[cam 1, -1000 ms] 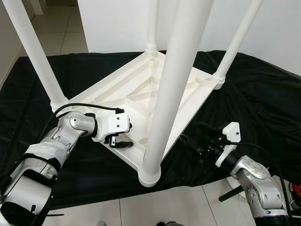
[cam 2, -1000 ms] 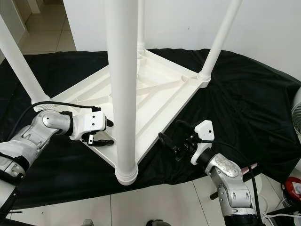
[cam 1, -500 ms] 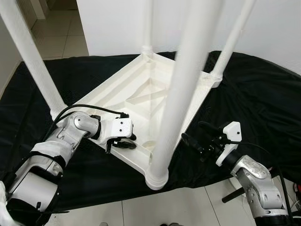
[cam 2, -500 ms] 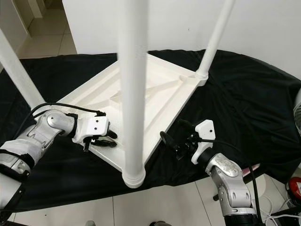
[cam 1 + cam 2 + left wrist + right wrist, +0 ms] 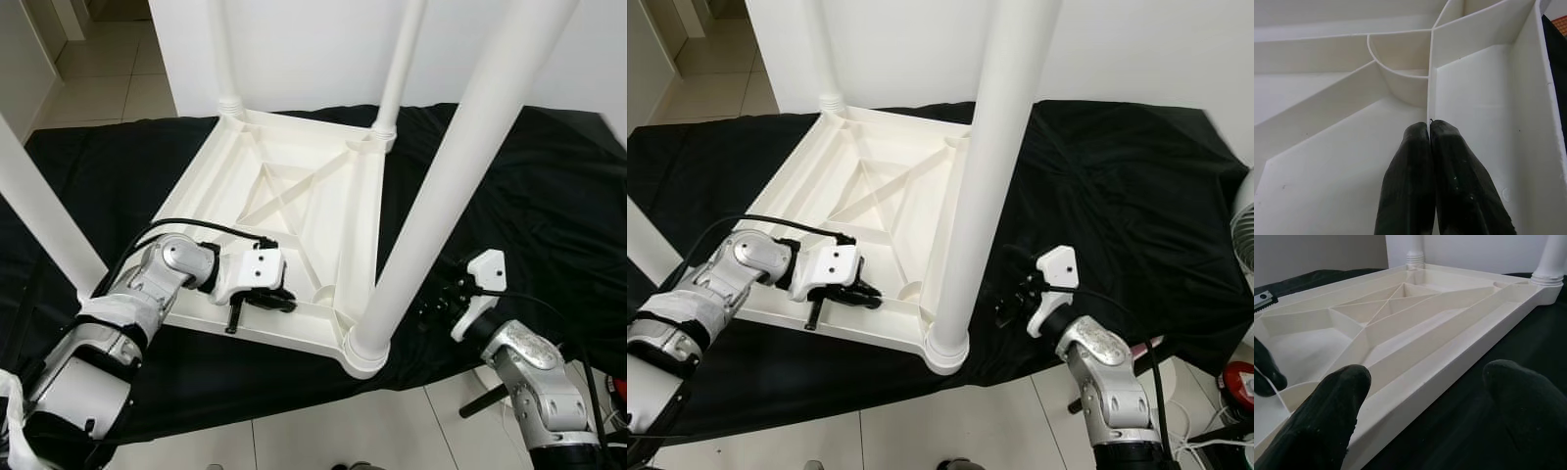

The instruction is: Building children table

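The upturned table (image 5: 294, 196) has its legs on (seemingly all). Left tool (image 5: 263, 300) pinches a rib; right tool (image 5: 1014, 299) gapes wide beside it. Next: flipping upright.

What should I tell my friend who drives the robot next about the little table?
Left gripper: fingers shut on a thin rib inside the upside-down white table top, near its front edge.
Right gripper: open, beside the table's right rim, holding nothing.
The table lies on a black cloth; the front right leg and other legs stand in their corner sockets.
Done: the legs in view are fitted.
Left: probably check each leg is tight, then flip the table upright.
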